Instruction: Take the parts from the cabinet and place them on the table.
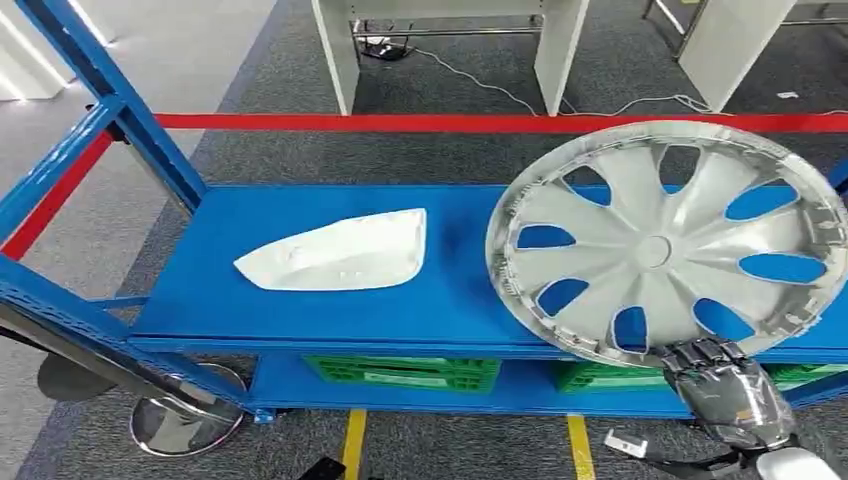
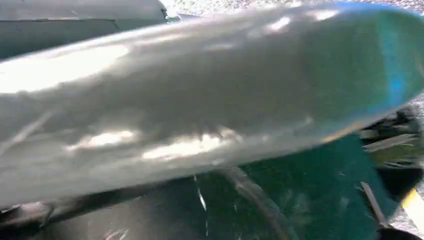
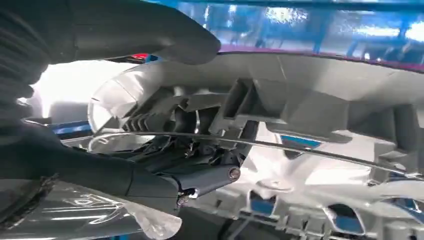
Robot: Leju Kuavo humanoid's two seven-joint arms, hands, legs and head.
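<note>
A large silver wheel cover [image 1: 668, 240] is lifted and tilted above the right side of the blue cabinet shelf [image 1: 300, 305]. My right hand [image 1: 722, 383] grips its lower rim from below. In the right wrist view the hand [image 3: 165, 175] closes over the cover's ribbed inner rim [image 3: 280, 115], thumb on one side and fingers on the other. A white mirror-housing shell [image 1: 340, 254] lies flat on the shelf, left of the cover. The left wrist view is a blurred grey surface [image 2: 200, 100], too blurred to identify.
Blue uprights [image 1: 110, 100] frame the cabinet at the left. A red barrier tape [image 1: 400, 122] runs behind it, on a chrome stand base [image 1: 185, 420]. Green crates [image 1: 405, 372] sit on the lower shelf. White table legs [image 1: 555, 45] stand beyond, on grey carpet.
</note>
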